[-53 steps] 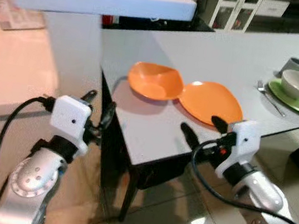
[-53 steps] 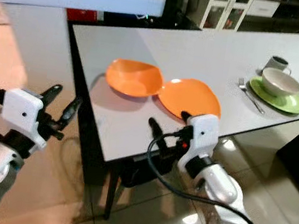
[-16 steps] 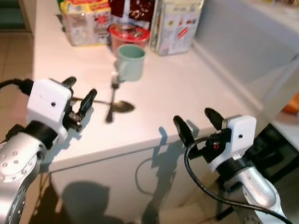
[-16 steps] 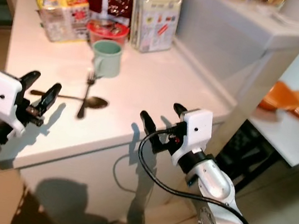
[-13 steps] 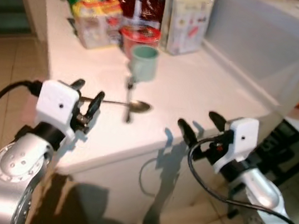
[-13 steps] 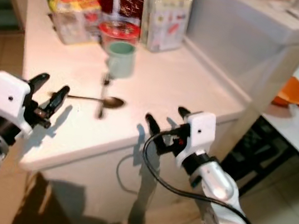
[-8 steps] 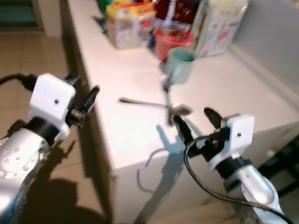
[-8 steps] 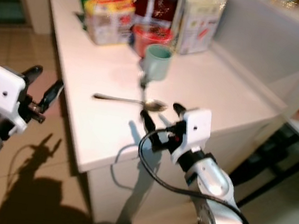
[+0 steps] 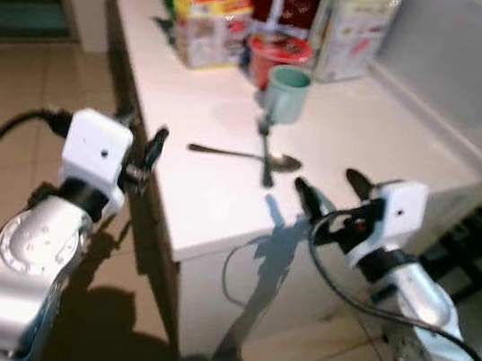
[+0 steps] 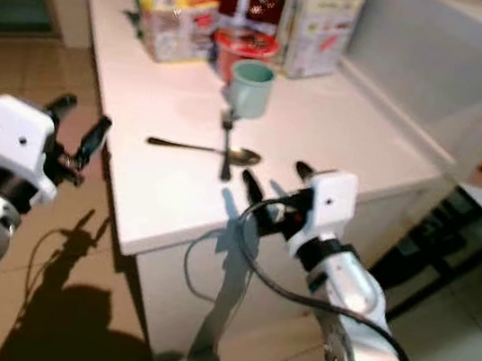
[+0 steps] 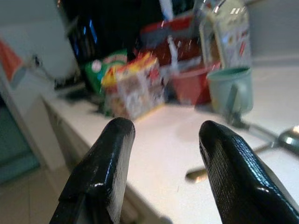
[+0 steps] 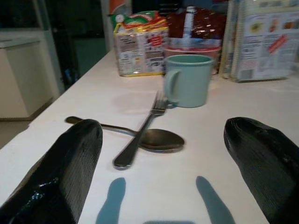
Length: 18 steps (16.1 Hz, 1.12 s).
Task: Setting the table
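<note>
View change: 3.3 s ago the head camera looked down on the dining table with its orange dishes and one finished green place setting; now it looks at a white counter. The camera has turned; the things have not moved.
Recent approach: over the last second the cutlery has drawn closer to the right gripper, which now reaches over the counter's near edge.
Meaning for task: judged, the robot has come here to fetch cutlery or the cup for a further place setting; nothing is picked up yet.
Landmark: teal mug, upright on the counter, handle turned to the left.
Fork: metal, tines touching the mug's base, handle running toward the counter's near edge.
Spoon: metal, just in front of the mug, lying across and under the fork, bowl toward the right gripper.
Behind the mug: red bowl, snack packets, a carton.
Right gripper: fingers spread wide, empty, in front of the mug and near the spoon bowl.
Left gripper: fingers moderately apart, empty, off the counter's edge, well left of the mug.
</note>
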Available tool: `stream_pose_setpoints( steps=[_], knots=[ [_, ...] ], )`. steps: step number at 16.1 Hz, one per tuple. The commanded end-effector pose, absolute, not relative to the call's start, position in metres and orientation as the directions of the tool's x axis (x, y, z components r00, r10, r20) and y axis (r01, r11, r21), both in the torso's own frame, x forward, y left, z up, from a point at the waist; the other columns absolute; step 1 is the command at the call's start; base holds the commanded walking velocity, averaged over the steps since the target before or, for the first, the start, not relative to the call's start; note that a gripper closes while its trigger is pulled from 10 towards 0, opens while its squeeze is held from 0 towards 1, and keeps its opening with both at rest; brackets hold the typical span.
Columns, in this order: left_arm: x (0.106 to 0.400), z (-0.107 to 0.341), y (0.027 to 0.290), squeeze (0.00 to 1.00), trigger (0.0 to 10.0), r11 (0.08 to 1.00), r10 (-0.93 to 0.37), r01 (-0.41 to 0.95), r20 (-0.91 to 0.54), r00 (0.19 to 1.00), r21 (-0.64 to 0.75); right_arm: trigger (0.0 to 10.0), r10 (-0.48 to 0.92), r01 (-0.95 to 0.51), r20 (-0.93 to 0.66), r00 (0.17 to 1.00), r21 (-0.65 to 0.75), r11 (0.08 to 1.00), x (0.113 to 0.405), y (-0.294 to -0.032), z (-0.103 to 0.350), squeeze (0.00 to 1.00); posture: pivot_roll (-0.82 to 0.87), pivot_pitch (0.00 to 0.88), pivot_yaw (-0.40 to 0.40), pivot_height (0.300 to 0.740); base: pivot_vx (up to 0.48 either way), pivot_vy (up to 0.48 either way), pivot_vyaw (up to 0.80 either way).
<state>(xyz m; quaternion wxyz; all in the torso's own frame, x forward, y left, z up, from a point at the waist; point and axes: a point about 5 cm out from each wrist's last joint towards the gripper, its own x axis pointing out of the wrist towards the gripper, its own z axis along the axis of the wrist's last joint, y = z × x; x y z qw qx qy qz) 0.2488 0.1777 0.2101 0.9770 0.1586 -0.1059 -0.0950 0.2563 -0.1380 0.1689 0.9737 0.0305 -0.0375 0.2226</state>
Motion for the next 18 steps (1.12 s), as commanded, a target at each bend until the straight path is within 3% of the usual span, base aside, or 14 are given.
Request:
stream_pose_setpoints(
  steps=[1, 4, 10, 14, 15, 16, 18],
  knots=[
    [0.251, 0.209, 0.180, 0.00, 10.0, 0.934, -0.212, 0.145, 0.181, 0.960, 0.327, 10.0, 0.428, -0.434, 0.093, 0.899, 0.061, 0.899, 0.257, -0.138, 0.170, 0.00, 0.08, 0.000, -0.025, 0.740, 0.000, 0.000, 0.00],
    [0.254, 0.212, 0.176, 0.00, 10.0, 0.936, -0.242, 0.174, 0.200, 0.949, 0.307, 10.0, 0.425, -0.433, 0.093, 0.900, 0.089, 0.897, 0.257, -0.137, 0.171, 0.00, 0.08, 0.000, -0.028, 0.740, 0.166, 0.000, -0.16],
    [0.253, 0.210, 0.174, 0.00, 10.0, 0.926, -0.282, 0.212, 0.197, 0.939, 0.314, 10.0, 0.432, -0.438, 0.086, 0.898, 0.094, 0.894, 0.255, -0.137, 0.170, 0.00, 0.07, 0.000, -0.027, 0.740, 0.230, 0.000, -0.74],
    [0.258, 0.215, 0.196, 0.00, 10.0, 0.924, -0.240, 0.163, 0.192, 0.952, 0.347, 10.0, 0.449, -0.454, 0.076, 0.890, 0.071, 0.888, 0.253, -0.135, 0.169, 0.00, 0.07, 0.000, -0.027, 0.740, 0.000, 0.000, 0.00],
    [0.259, 0.216, 0.203, 0.67, 10.0, 0.932, -0.225, 0.155, 0.185, 0.957, 0.329, 10.0, 0.450, -0.455, 0.075, 0.890, 0.070, 0.888, 0.253, -0.135, 0.169, 0.00, 0.07, 0.000, -0.026, 0.740, 0.000, 0.000, 0.00],
    [0.259, 0.216, 0.206, 1.00, 10.0, 0.936, -0.224, 0.162, 0.171, 0.959, 0.313, 10.0, 0.452, -0.456, 0.073, 0.889, 0.069, 0.887, 0.252, -0.136, 0.169, 0.00, 0.07, 0.000, -0.028, 0.740, 0.000, 0.000, 0.00],
    [0.261, 0.214, 0.206, 1.00, 10.0, 0.927, -0.264, 0.221, 0.109, 0.958, 0.303, 10.0, 0.461, -0.465, 0.067, 0.885, 0.064, 0.883, 0.252, -0.136, 0.168, 0.00, 0.07, 0.000, -0.029, 0.740, 0.000, 0.000, 0.00]
  ],
)
